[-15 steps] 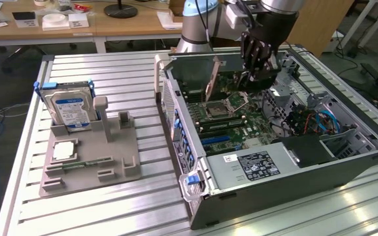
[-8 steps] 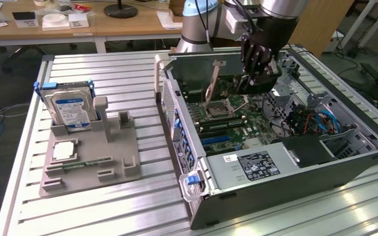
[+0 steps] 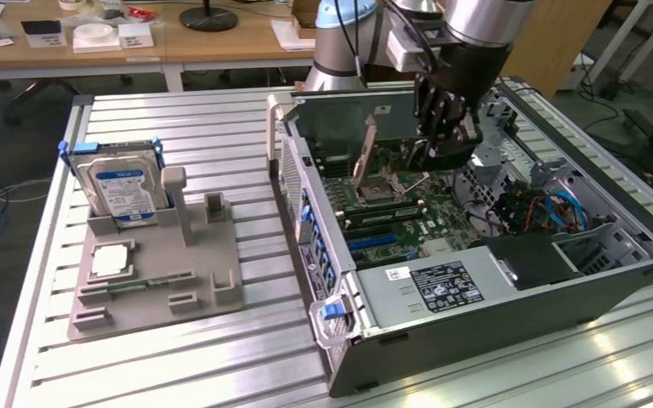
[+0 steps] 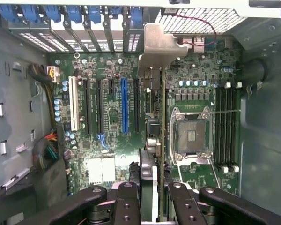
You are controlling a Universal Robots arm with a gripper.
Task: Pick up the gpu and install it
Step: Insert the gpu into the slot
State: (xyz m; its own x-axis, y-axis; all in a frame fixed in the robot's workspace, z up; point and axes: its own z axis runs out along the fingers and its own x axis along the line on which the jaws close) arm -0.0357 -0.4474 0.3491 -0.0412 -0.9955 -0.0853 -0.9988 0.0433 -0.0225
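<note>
On the bench, the holder carrying the hard drive sits at the exterior view's left, with the open case at the right. Inside the case, the gpu hangs on edge above the motherboard, clamped in the pincer.

Ribbed shiny metal table, matt grey plastic holder, gpu with dull metal bracket, wooden desk
</note>
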